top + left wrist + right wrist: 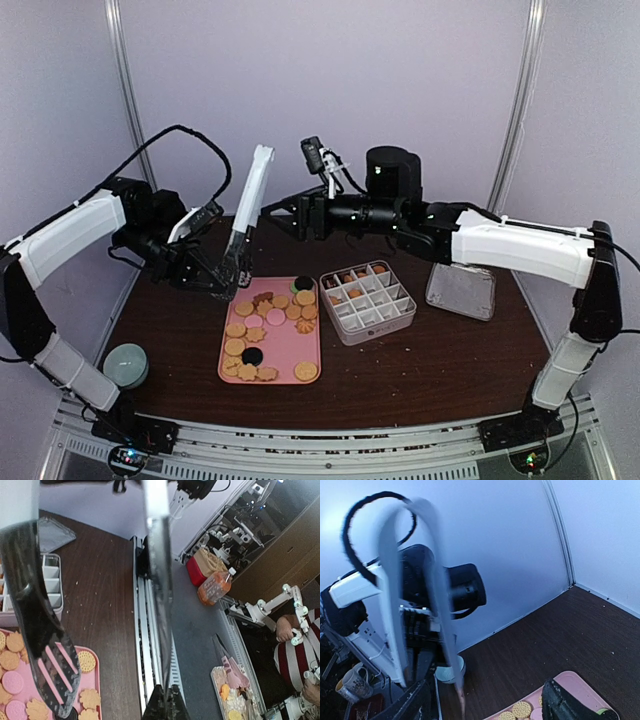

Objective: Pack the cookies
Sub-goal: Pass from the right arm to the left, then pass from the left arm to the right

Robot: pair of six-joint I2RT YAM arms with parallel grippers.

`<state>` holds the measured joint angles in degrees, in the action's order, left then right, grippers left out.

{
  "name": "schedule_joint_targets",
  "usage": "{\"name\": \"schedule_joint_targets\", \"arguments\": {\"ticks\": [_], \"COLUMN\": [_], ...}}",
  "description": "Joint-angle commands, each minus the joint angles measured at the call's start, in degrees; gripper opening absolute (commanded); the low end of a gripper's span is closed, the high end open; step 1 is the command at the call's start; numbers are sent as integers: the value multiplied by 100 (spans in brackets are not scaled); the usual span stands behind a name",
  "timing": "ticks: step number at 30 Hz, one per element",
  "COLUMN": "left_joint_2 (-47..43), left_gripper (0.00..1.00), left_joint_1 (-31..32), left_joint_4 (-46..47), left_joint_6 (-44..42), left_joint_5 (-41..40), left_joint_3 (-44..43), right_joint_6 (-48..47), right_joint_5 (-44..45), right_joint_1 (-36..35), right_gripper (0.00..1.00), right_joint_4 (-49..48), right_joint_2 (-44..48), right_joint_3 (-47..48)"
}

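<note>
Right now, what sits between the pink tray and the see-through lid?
The white divided box, with a few cookies inside; the top view shows it.

Roughly twenty cookies, one pink tray, one divided box, one tongs.

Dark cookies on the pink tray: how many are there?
2. One dark cookie lies toward the pink tray's near end, another at its far right corner. The tongs may hide more.

Left pincer clamped tight, right pincer spread wide.
</note>
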<state>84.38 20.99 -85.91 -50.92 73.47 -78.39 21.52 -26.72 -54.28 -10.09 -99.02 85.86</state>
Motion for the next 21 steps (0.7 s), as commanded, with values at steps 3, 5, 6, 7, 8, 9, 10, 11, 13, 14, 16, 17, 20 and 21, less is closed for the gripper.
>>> {"name": "schedule_joint_targets", "arguments": {"ticks": [3,5,6,7,8,9,10,11,13,14,16,17,20,21], "left_joint_2": [196,207,205,197,198,201,214,219,215,205,137,91,31,41], "left_gripper": [0,0,0,0,0,0,0,0,0,0,0,0,0,0], "left_joint_1": [76,122,153,172,181,192,190,193,187,193,192,188,192,187], "left_joint_4": [-884,-882,-883,-872,-848,-849,-849,-838,-748,-688,-370,-215,-30,-23], "left_joint_6": [-1128,-1084,-1067,-1033,-989,-964,-952,-924,-765,-681,-339,-208,-81,-79], "left_joint_5": [-668,-753,-811,-882,-944,-994,-1061,-1111,-1220,-1276,-1471,-1544,-1635,-1630], "left_joint_3": [-209,-284,-323,-345,-370,-390,-416,-444,-465,-462,-408,-373,-326,-326], "right_joint_6": [-919,-960,-954,-964,-976,-997,-1002,-1001,-963,-903,-736,-636,-306,-212], "right_joint_5": [-1447,-1467,-1446,-1397,-1363,-1357,-1372,-1371,-1336,-1318,-1362,-1423,-1531,-1541], "right_joint_1": [-40,-45,-46,-46,-42,-46,-45,-47,-40,-34,-37,-38,-32,-39], "right_gripper": [79,78,78,77,75,74,73,73,72,71,70,70,67,65], "right_joint_4": [1347,1447,1484,1536,1596,1667,1720,1769,1811,1751,1523,1336,861,712], "right_joint_2": [582,567,535,496,425,360,284,217,116,73,22,2,-72,-95], "right_joint_3": [-148,-82,-34,38,115,216,331,432,611,664,681,666,599,576]}}
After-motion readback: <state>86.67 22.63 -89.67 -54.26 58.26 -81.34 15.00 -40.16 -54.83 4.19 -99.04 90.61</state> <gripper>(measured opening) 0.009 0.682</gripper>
